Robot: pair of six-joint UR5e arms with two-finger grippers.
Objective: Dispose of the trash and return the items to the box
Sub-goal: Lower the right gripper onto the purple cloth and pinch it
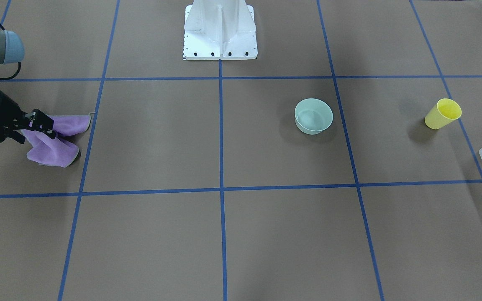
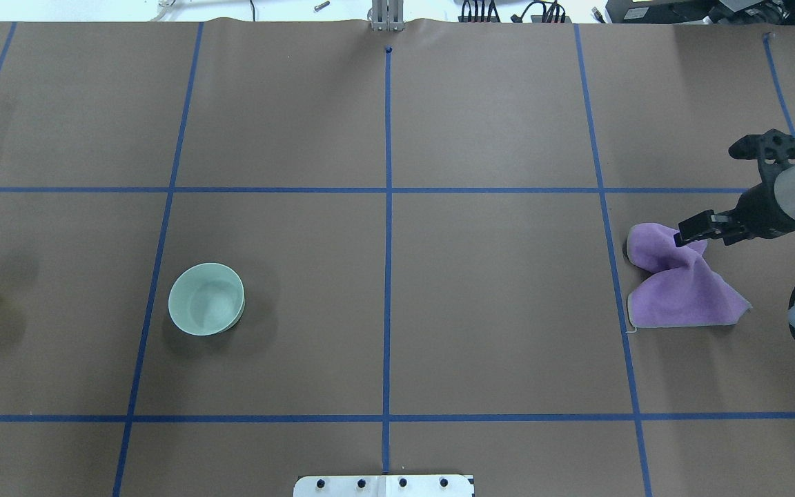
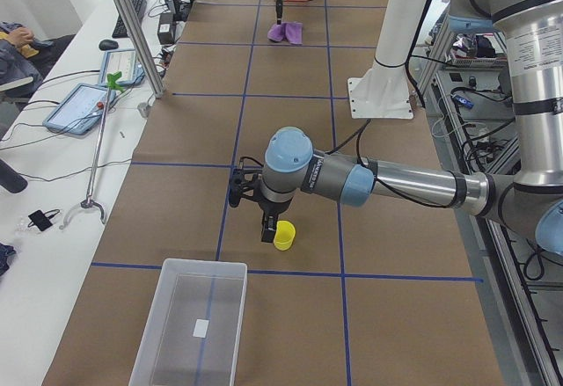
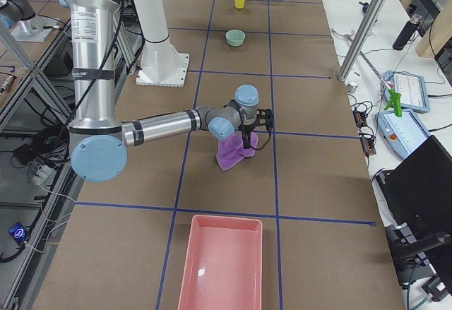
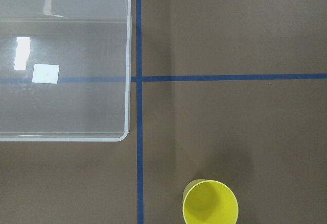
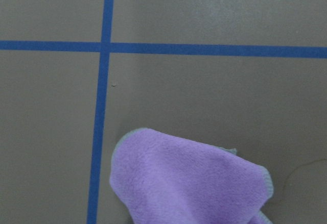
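Purple cloth (image 2: 680, 293) lies crumpled on the robot's right end of the table, just past a blue tape line (image 2: 618, 276).

- The right gripper (image 2: 687, 233) hovers above the cloth. Its jaws are wide open, and the fabric lies below them in the overhead and front views.
- The exterior right view shows the cloth lying on the table under that gripper. The right wrist camera sees only a rounded lobe of cloth and no fingers.
- A pink tray (image 4: 222, 267) appears only in the exterior right view, at the near end of the table and well apart from the cloth.
- The left gripper (image 3: 266, 233) shows only in the exterior left view, well above the table near the yellow cup (image 3: 283, 236). I cannot tell how its jaws stand.
- The left wrist camera looks straight down into the upright cup and onto a clear box (image 5: 125, 55) nearby. The front view catches only a corner of that box.
- A green bowl (image 1: 313, 116) stands upright near mid-table on the robot's left half, well apart from the cup.
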